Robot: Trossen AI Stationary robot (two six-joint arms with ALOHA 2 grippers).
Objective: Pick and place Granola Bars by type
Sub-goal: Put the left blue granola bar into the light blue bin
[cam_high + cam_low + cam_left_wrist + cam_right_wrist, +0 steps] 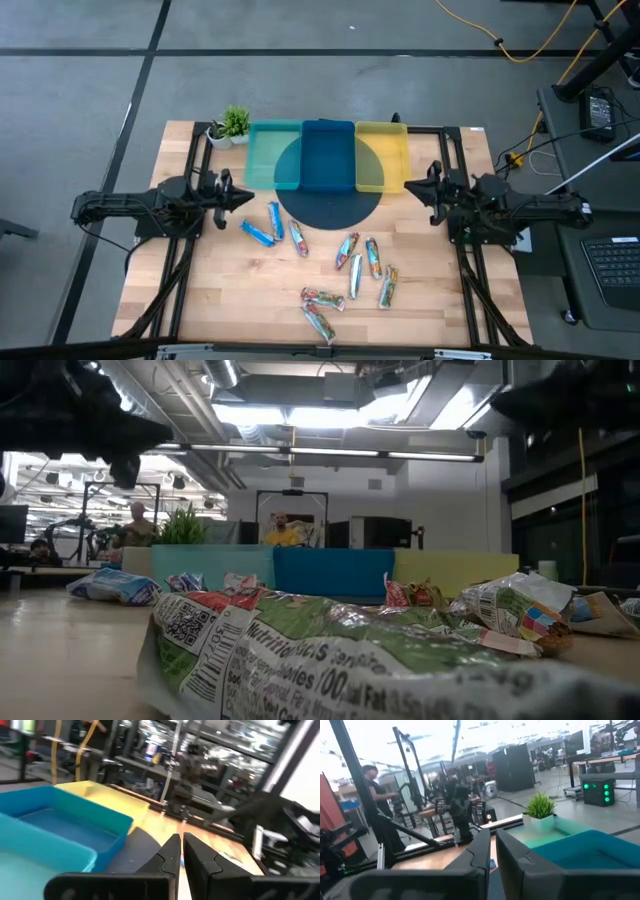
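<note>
Your granola bars (345, 270) all lie loose on the wooden table (200, 290), none of them in a tray. Two blue-wrapped bars (272, 226) and one multicoloured bar sit together on the left half, just in front of the dark round mat (330, 205). Toward the middle and right you have a cluster of silver and multicoloured bars (366, 262), lying at mixed angles and close to one another. Two more multicoloured bars (319, 308) rest nearest the front edge, almost touching each other. In the low view one green-and-white wrapper (330, 660) fills the foreground, with others behind it. At the back of the table three trays stand side by side and touching: the teal tray (273, 155) on the left, the blue tray (328, 155) in the middle, the yellow tray (382, 155) on the right, partly over the mat. A small potted plant (232, 126) stands just beside the teal tray's outer corner. Your left gripper (243, 198) hangs at the table's left edge, fingers closed together with only a thin slit between them, holding nothing. Your right gripper (411, 186) mirrors it at the right edge, also closed and empty. Both are well apart from the bars. People show in the room beyond the table.
</note>
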